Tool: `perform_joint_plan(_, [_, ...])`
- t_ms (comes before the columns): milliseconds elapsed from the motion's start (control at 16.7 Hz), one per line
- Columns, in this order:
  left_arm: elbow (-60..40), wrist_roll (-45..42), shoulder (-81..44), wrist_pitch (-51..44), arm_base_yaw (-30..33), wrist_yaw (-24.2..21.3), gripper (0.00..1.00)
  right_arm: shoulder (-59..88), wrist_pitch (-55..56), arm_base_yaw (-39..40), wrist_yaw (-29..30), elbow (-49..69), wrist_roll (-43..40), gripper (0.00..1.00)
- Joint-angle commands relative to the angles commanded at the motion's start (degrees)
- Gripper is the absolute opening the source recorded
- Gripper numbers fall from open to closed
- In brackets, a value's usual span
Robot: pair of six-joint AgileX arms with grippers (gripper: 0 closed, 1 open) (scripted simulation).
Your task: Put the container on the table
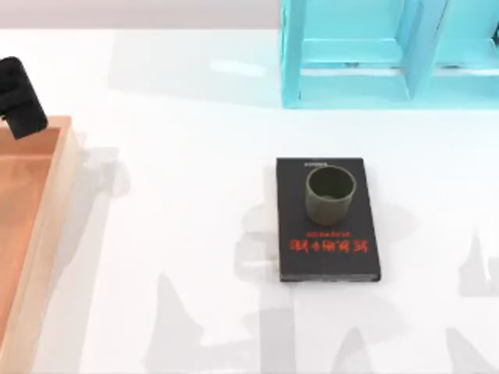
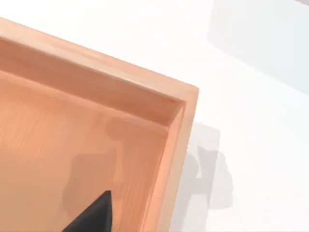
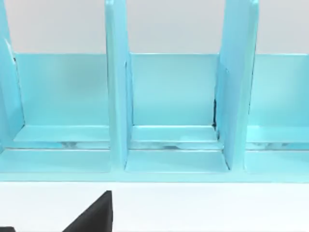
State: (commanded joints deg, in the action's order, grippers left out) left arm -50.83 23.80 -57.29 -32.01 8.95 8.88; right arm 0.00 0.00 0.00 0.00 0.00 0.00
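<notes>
On the black book (image 1: 327, 220) right of centre your olive-green cup (image 1: 330, 195) stands upright, bare white table (image 1: 179, 210) all around, left arm (image 1: 19, 97) over the wooden tray's (image 1: 31, 226) far edge, claw state untellable.

Top view looks down at a slant; left wrist faces the wooden tray (image 2: 96, 145) closely, right wrist the turquoise shelf (image 3: 169, 96).

I count one small olive-green cylindrical container (image 1: 330, 194), one flat black book (image 1: 327, 220) with red lettering, one wooden tray (image 1: 31, 226), one turquoise shelf (image 1: 390, 54).
</notes>
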Motion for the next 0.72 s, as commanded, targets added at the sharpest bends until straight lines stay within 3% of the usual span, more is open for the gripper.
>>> perform_joint_plan(720, [-66.02,21.26,-61.76,-37.64,22.88,5.60,1.00,0.00,0.00,0.00,0.00,0.00,0.00,1.00])
